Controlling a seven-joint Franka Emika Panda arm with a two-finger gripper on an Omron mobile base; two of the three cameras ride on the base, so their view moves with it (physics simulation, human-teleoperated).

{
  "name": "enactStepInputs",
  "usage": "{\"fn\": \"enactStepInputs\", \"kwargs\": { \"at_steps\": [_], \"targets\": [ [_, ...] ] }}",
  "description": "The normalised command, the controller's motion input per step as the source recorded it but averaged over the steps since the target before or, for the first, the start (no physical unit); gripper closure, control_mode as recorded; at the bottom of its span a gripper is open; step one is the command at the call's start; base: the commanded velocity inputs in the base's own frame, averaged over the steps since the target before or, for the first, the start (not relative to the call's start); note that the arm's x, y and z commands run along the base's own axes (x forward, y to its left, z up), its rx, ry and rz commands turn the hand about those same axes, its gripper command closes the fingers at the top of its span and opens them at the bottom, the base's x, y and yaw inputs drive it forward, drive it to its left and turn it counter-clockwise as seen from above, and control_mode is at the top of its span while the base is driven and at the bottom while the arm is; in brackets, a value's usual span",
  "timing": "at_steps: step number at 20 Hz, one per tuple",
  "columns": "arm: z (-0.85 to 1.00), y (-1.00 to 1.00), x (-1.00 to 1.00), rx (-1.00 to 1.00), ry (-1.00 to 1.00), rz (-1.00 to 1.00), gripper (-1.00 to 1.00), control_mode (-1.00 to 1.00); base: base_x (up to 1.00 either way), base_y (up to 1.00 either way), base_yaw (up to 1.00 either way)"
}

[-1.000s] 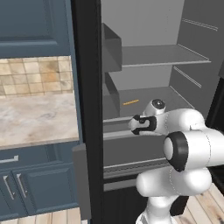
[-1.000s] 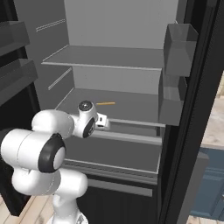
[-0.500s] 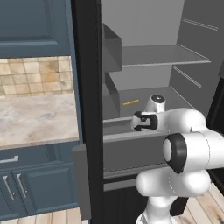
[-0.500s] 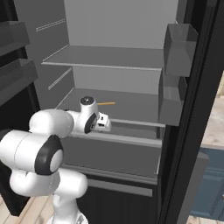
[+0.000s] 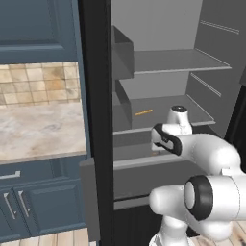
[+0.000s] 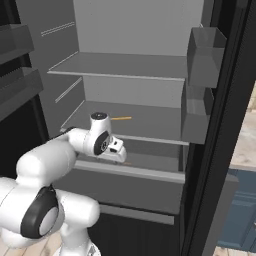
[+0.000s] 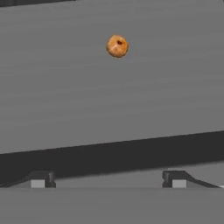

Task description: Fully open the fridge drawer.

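The fridge drawer (image 5: 144, 181) is a wide dark grey box with a lighter top rim, and it stands pulled partway out of the fridge toward me; its plain front also faces the right base view (image 6: 125, 192). My gripper (image 5: 155, 147) (image 6: 120, 153) hangs at the rim, pointing down into the drawer. In the hand view the gripper (image 7: 108, 180) is open, its fingertips (image 7: 41, 179) wide apart just behind the drawer's dark front wall (image 7: 113, 153). A small orange ball (image 7: 117, 46) lies on the drawer floor.
A thin orange stick (image 5: 143, 113) (image 6: 120, 118) lies on the flat shelf above the drawer. Door bins (image 6: 205, 47) hang on the open fridge door at the right. The black fridge side (image 5: 93, 120) separates the fridge from the counter (image 5: 38, 129) and the blue cabinets (image 5: 29, 202).
The drawer has slid further out of the fridge toward me, and my hand has drawn back with its rim.
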Motion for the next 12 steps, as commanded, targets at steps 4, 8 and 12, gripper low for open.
{"fn": "enactStepInputs", "kwargs": {
  "at_steps": [4, 8, 12],
  "targets": [
    [-0.44, -0.21, -0.97, 0.0, 0.19, -0.06, -1.0, -1.0, 0.0, 0.0, 0.0],
    [-0.43, -0.25, -0.99, 0.0, 0.18, -0.06, -1.0, -1.0, 0.0, 0.0, 0.0],
    [-0.35, -0.23, -0.98, 0.0, 0.15, -0.07, -1.0, -1.0, 0.0, 0.0, 0.0]
  ]
}}
